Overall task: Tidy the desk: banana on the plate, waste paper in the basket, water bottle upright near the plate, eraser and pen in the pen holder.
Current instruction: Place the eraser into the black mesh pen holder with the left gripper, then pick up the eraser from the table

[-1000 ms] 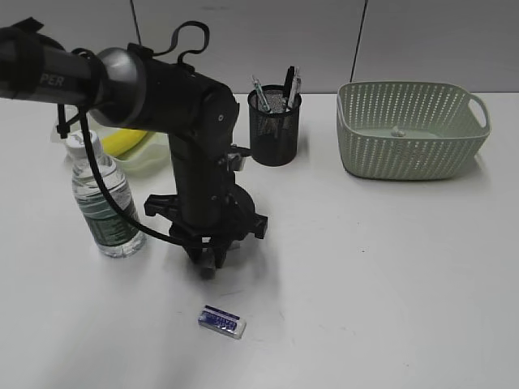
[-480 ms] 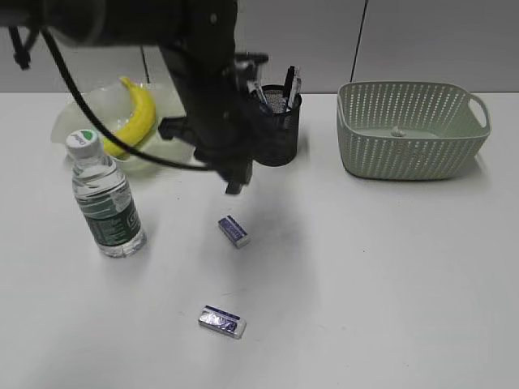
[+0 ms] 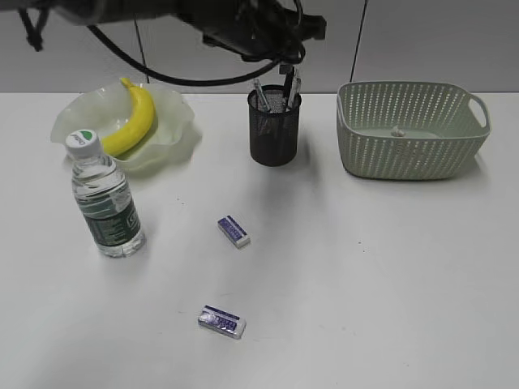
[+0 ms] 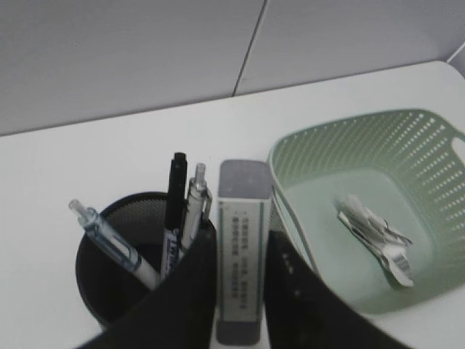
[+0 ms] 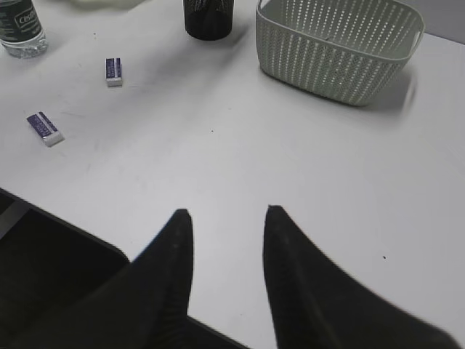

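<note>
You are on the eraser step: your left gripper clamps an eraser above the pen holder, so shift it over the mouth and release, while your empty right gripper idles with jaws apart over the desk.

We see a plain white counter carrying a ruffled pale green plate, upright clear water bottle, black mesh pen holder, perforated green basket and two small purple-and-white erasers.

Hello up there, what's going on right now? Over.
Left gripper shut on eraser above pen holder. Right gripper open, empty. Two erasers left on desk. Nothing blocking.
</note>
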